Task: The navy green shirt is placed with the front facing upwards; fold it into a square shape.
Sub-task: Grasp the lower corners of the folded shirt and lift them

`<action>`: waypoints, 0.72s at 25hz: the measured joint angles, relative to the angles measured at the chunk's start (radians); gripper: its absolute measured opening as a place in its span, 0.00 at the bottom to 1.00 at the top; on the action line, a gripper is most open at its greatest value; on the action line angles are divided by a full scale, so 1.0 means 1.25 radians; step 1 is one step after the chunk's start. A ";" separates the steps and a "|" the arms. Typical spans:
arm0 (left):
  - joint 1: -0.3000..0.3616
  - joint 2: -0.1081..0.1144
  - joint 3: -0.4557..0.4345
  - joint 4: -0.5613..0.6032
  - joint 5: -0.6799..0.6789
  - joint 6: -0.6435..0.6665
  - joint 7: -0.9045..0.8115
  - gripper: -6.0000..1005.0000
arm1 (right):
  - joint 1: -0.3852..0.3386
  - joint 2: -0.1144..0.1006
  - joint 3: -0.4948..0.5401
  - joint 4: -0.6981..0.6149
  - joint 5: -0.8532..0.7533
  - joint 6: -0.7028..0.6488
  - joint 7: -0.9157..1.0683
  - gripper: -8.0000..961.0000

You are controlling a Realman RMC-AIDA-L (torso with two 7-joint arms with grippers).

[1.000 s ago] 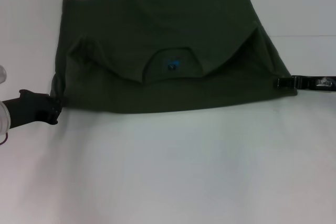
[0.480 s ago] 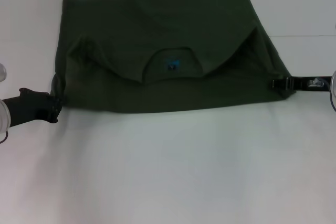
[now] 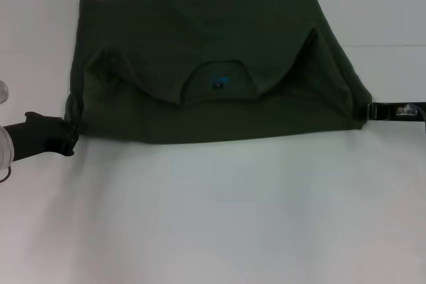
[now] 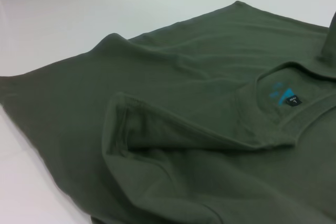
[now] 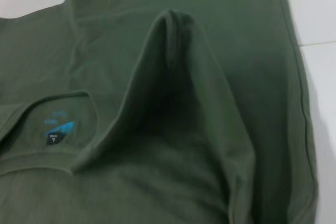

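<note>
The right end effector (image 3: 393, 110) is at the shirt's right corner; the left end effector (image 3: 66, 136) sits against the left corner, grip impossible to judge for either; the navy green shirt (image 3: 213, 64) lies folded across the white worktop (image 3: 219, 217), sleeves tucked inward, collar label (image 3: 219, 82) showing.

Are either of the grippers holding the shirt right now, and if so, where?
Cannot tell. The left gripper and right gripper each meet a near corner of the navy green shirt; whether either grips it can't be made out.
</note>
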 joint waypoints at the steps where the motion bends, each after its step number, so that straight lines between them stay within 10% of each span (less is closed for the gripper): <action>1: 0.001 -0.001 0.000 0.001 0.000 0.000 -0.002 0.01 | -0.003 -0.001 0.001 -0.004 0.000 -0.007 -0.002 0.23; 7: 0.009 -0.001 -0.008 0.014 -0.001 0.028 -0.026 0.01 | -0.040 0.001 0.002 -0.051 0.001 -0.050 -0.004 0.02; 18: 0.050 -0.002 -0.126 0.100 -0.025 0.297 -0.090 0.01 | -0.142 -0.003 0.006 -0.138 0.094 -0.186 -0.065 0.01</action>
